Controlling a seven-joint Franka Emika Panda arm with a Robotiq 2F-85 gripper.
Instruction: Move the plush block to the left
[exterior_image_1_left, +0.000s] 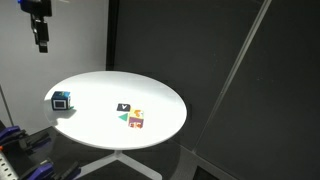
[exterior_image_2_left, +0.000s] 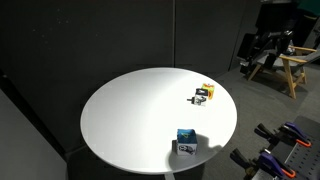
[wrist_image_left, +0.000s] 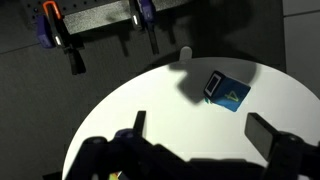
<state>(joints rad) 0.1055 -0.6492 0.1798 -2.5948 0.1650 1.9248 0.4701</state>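
In an exterior view the round white desk (exterior_image_1_left: 120, 95) carries the small soft plush block with a bright blue top and white sides (exterior_image_1_left: 63, 100) at its far left rim, just beside the edge. A small flat black-and-white block (exterior_image_1_left: 124, 106) and a red-and-yellow block with a green triangle (exterior_image_1_left: 135, 119) sit together near the middle, well apart from it. The dark tool (exterior_image_1_left: 40, 38) hangs high above the left of the desk, touching nothing; whether its jaws are parted cannot be told here. The risk I judge from this view: the block has almost no desk left beyond it, so a push further left could tip it off the rim

In the other exterior view the plush block (exterior_image_2_left: 186, 140) lies at the near edge of the desk (exterior_image_2_left: 130, 120), the two small blocks (exterior_image_2_left: 203, 95) far behind it to the right. Part of the arm shows dark at the upper right, too blurred to read. A descent that lands off-centre could nudge the soft cube over the edge

In the wrist view the tool (wrist_image_left: 195, 135) appears released, its fingers (wrist_image_left: 272, 132) spread wide and empty, with the plush block (wrist_image_left: 226, 90) ahead of them near the desk rim. Being soft, it may squash and slip if clamped only at a corner
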